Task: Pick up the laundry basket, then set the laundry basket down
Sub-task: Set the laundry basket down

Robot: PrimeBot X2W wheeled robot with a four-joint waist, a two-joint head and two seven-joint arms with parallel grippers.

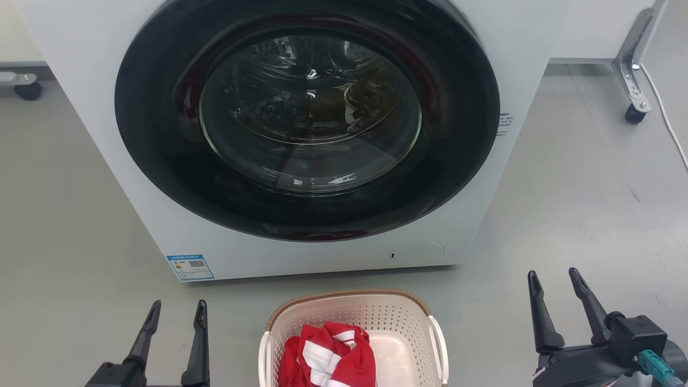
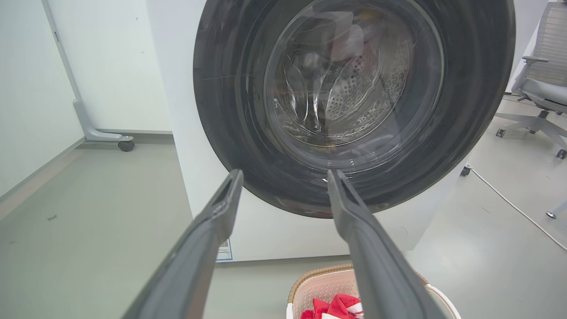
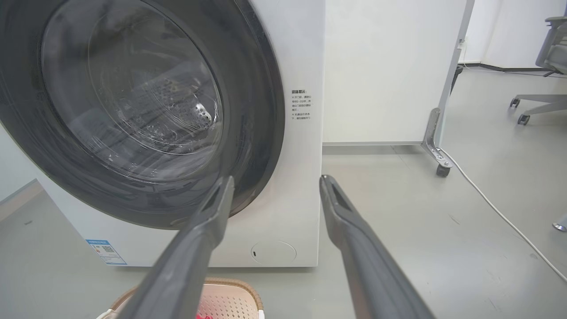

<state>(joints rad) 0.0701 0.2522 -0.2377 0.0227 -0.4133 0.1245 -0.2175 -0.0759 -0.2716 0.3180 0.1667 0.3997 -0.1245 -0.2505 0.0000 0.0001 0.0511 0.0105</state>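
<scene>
The laundry basket (image 1: 376, 314) sat on the grey floor (image 1: 64, 242) just in front of the washing machine (image 1: 510, 54), low and central in the head view, between the two arms and touching neither. The machine was by far the biggest thing there, its round dark door (image 1: 309, 115) closed. The basket was small against it: cream perforated walls, a brown woven-look rim and a white handle on each side. A red-and-white garment (image 1: 328, 355) lay crumpled in its left half, leaving the rest of the bottom bare. The left pincer (image 1: 178, 305) stood well to the basket's left, its fingers parted and empty. The right pincer (image 1: 553, 273) stood further out to the right, likewise parted with nothing between its fingers. Judged from this, the basket should be light, since thin perforated plastic and one soft garment add little weight. The walls looked stiff enough to keep their shape, though likely to flex if squeezed. The smooth plastic could slip in a loose grip. The best hold seemed to be the left handle (image 1: 263, 357) and the right handle (image 1: 442, 344), one pincer on each, so that the basket would rise level and not tip the garment out.
</scene>
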